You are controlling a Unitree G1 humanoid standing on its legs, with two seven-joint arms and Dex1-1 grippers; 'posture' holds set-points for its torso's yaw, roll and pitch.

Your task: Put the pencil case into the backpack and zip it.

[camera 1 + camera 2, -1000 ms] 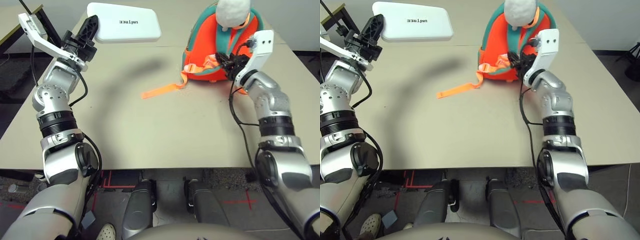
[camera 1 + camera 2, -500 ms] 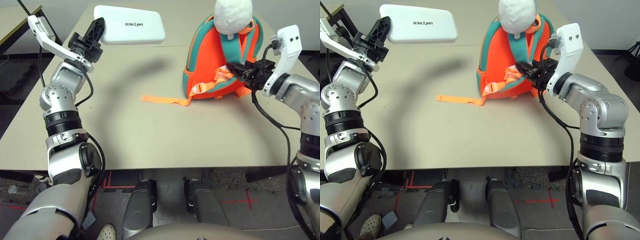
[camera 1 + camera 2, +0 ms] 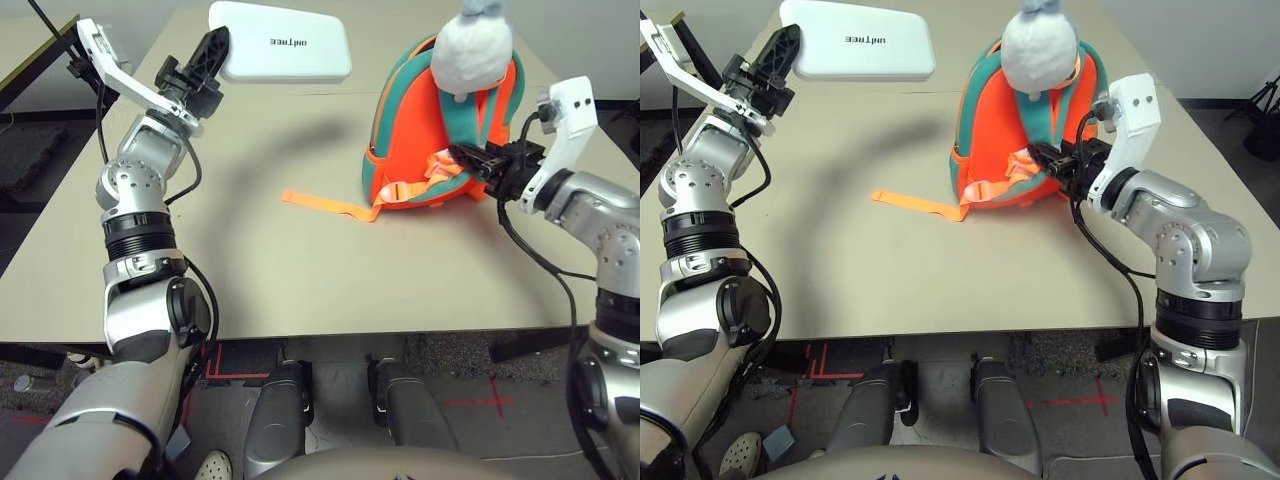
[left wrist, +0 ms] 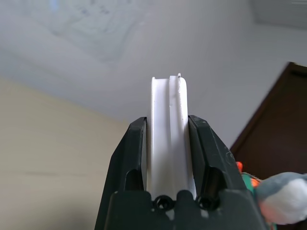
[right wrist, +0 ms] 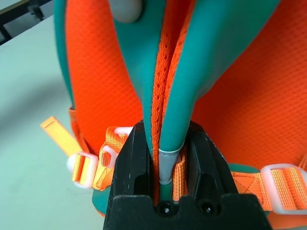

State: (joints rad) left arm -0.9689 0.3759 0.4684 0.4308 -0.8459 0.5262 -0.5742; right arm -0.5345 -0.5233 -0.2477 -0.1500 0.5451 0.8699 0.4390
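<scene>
Head views first: the backpack (image 3: 440,140) stands upright on the desk (image 3: 300,260) at the robot's right, its grey soft piece (image 3: 470,50) on top and one orange strap (image 3: 325,205) trailing flat toward the middle of the desk. The right gripper (image 3: 470,157) reaches in from the right at the backpack's lower part, among the webbing. The pencil case (image 3: 283,54) is at the far left, lettering up, with the left gripper (image 3: 212,55) on its near left end. Left wrist view: the left gripper's jaws are pressed on both faces of the white case (image 4: 168,139), seen edge-on between the black fingers (image 4: 125,163). Right wrist view: the right gripper's (image 5: 165,163) jaws pinch a teal strap (image 5: 189,81) and a fold of orange mesh of the backpack; white buckles (image 5: 81,165) with orange webbing lie beside them.
</scene>
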